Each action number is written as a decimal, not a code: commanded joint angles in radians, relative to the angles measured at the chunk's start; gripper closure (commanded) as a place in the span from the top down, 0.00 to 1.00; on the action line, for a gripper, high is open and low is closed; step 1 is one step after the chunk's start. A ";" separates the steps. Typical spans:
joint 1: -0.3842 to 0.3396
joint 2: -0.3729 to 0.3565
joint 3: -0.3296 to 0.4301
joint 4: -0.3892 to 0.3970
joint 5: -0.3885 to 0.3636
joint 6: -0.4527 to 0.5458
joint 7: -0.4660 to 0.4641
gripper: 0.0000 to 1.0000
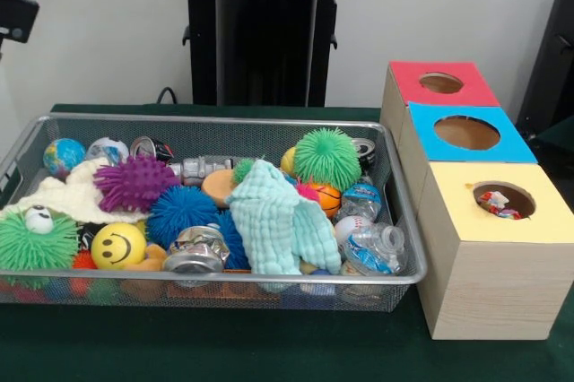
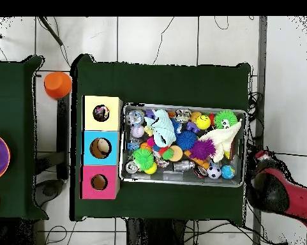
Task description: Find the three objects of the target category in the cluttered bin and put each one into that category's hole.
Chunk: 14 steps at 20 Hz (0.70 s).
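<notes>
The silver wire-mesh bin stands on the green table, full of clutter; it also shows in the overhead view. A cream-yellow knitted cloth lies at its left end under a purple spiky ball; in the overhead view it lies at the bin's right end. A multicoloured confetti cloth lies inside the yellow-topped hole of the pale wooden box. No other confetti cloth shows. Only red and black arm parts show beside the bin. The gripper is out of view.
A mint-green cloth drapes over the bin's middle. Spiky balls, a smiley ball, silver cans and crushed bottles fill the bin. Blue-topped and red-topped boxes stand behind the yellow one. An orange cup sits off the table.
</notes>
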 commanded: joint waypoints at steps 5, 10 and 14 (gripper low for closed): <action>-0.221 -0.099 0.310 0.191 0.306 0.220 0.028 1.00; -0.196 -0.129 0.333 0.212 0.420 0.247 0.074 1.00; -0.171 -0.094 0.316 0.231 0.446 0.155 0.110 1.00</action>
